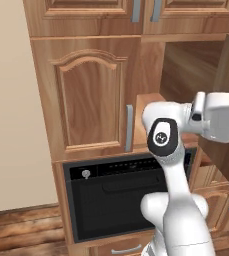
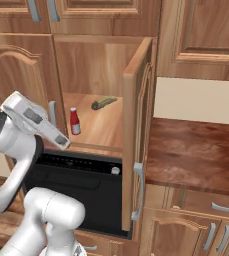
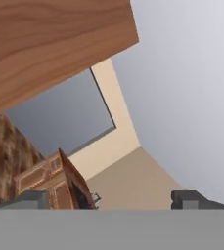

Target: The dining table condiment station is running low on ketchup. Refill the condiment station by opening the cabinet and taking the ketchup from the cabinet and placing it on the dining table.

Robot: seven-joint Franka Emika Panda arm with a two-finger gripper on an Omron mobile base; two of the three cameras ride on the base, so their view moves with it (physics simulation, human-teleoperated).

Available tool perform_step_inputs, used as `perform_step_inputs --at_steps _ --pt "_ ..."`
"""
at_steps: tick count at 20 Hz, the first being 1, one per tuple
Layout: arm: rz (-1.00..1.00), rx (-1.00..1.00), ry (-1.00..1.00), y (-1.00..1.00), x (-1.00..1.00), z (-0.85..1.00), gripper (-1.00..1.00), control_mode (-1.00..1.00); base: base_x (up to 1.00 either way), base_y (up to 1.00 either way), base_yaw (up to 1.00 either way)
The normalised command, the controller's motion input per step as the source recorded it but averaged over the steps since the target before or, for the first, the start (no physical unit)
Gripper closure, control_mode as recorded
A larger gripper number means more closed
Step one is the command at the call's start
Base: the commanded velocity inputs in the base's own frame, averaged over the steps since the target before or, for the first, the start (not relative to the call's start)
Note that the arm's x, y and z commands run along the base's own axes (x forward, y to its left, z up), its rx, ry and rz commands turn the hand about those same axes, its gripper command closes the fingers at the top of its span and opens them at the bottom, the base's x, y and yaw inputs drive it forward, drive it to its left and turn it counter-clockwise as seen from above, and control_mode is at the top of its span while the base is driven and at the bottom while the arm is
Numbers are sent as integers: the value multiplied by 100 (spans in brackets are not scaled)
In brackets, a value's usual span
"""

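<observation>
The cabinet (image 2: 136,115) is mid-brown wood with visible grain and a smooth satin finish, its bar handles (image 2: 137,190) matt grey metal, the ketchup (image 2: 75,121) glossy red plastic, and the oven (image 1: 111,197) below matt black.

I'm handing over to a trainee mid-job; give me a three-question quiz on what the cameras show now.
1. True or false: the right cabinet door stands open.
2. What lies on the shelf behind the ketchup? A) a dark olive oblong item B) a plate C) a mug
3. Fill in: the gripper is ____ and holds nothing.

Key: 1 true; 2 A; 3 open.
</observation>
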Motion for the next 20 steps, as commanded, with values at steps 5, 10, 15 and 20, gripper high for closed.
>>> perform_step_inputs --at_steps 5,10,15,20 --pt "11 25 -27 0 -88 12 -100 -100 0 0 0" --pt "7 40 -32 1 -45 -13 -100 -100 0 0 0" --pt "14 41 -43 20 14 0 -100 -100 0 0 0" --pt "20 29 -42 49 43 0 -100 -100 0 0 0"
